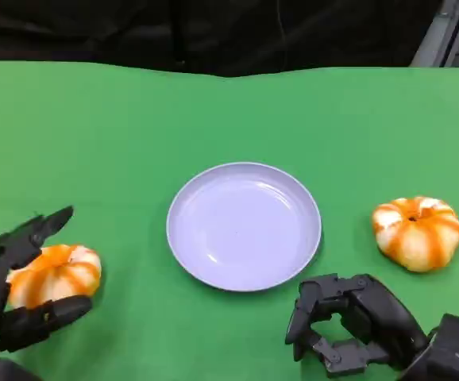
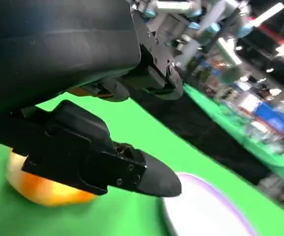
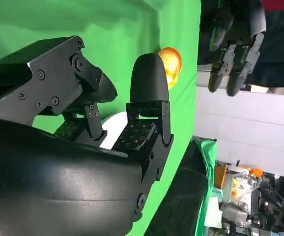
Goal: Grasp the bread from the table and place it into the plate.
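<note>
Green table (image 1: pixel 134 119) | bread (image 1: pixel 55 274) round, orange-striped | left hand (image 1: pixel 15 294) fingers spread, height over it unclear

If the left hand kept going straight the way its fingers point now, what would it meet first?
Perhaps the plate, perhaps nothing: in the image the left hand brackets the left bread, fingers pointing toward the plate's rim. Depth is unclear; they might pass above it.

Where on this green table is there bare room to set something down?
The plate is bare, as is the wide green strip of table behind it. Green also shows between the plate and the right bread. It's crowded at the near left, where the left hand and the left bread overlap in view.
</note>
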